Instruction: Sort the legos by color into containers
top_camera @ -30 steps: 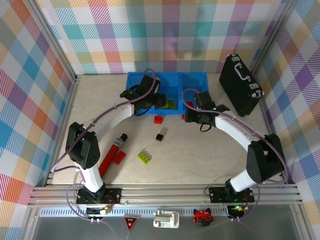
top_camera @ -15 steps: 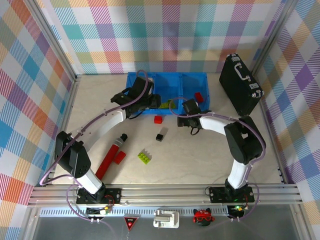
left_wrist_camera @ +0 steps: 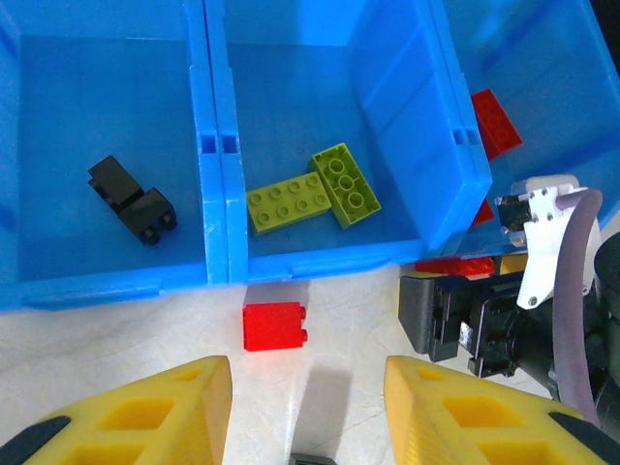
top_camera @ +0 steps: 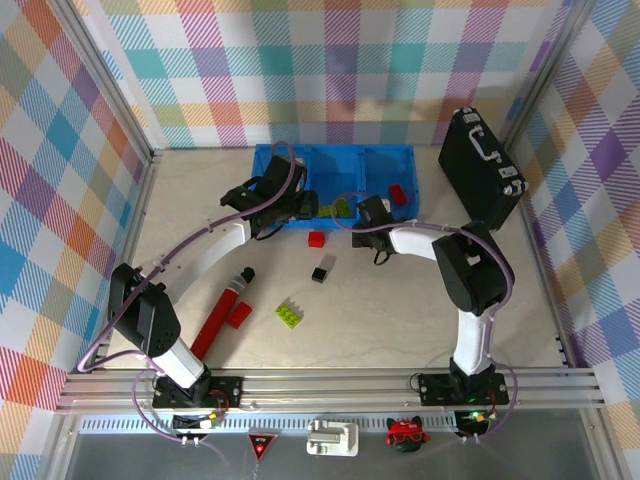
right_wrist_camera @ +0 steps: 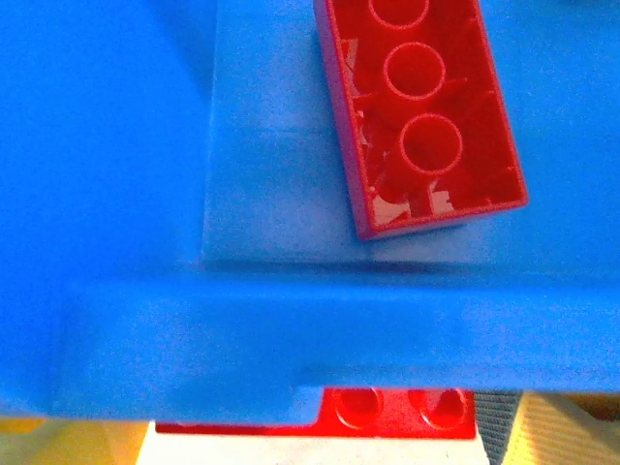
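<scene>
- Yellow fingers of my left gripper stand wide apart at the bottom of the left wrist view, and nothing is between them.
- Just above this gap a loose red lego lies on the pale table, close in front of the lip of the middle bin.
- Higher in the same view I see the blue bins. A black lego is in the left one. Two lime green legos touch each other in the middle one.
- My right gripper is at the bottom of the right wrist view, with a yellow finger in each lower corner. A red lego fills the space between the fingers. I cannot tell if they press on it or only stand beside it.
- Above it the blue front wall of a bin crosses the whole frame. Behind the wall, at upper right, an upturned red lego lies inside with its hollow side up.
- In the top view both grippers are at the front edge of the bins, in the upper centre.
- Lower on the table lie a second black lego and a single lime green lego. To the left is a red cylinder with a black tip.
- A black case stands at upper right, beside the bins.
</scene>
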### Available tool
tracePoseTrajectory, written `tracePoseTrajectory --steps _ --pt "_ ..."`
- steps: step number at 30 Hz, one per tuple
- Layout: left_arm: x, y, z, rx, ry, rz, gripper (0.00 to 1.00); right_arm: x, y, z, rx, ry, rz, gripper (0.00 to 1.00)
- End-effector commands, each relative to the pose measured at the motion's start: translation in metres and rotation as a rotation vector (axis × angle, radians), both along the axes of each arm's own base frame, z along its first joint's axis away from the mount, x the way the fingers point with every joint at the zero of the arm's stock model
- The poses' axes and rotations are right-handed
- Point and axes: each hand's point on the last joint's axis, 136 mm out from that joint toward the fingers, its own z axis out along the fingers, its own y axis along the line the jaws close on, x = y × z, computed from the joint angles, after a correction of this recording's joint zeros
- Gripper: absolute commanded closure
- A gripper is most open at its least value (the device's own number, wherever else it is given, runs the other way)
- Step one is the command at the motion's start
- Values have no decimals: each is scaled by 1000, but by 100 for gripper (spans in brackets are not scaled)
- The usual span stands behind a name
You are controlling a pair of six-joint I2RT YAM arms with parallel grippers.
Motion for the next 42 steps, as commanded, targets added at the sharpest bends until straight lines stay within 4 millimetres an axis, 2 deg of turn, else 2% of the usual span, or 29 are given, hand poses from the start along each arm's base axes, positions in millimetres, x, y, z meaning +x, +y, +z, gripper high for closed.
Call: tracePoseTrajectory --steps 1,15,20,32,42 --pt "-4 10 16 7 -23 7 55 8 -1 -9 -17 -11 -5 16" --pt "-2 9 14 10 -13 5 54 2 -5 5 -23 -20 -11 34" --pt "-5 9 12 8 -11 4 54 -3 -8 13 -24 -13 -13 36" --pt "-7 12 13 1 -13 11 54 -42 -11 41 65 43 -2 37" --pt "-7 8 5 -1 4 3 54 -64 -2 37 64 223 62 38"
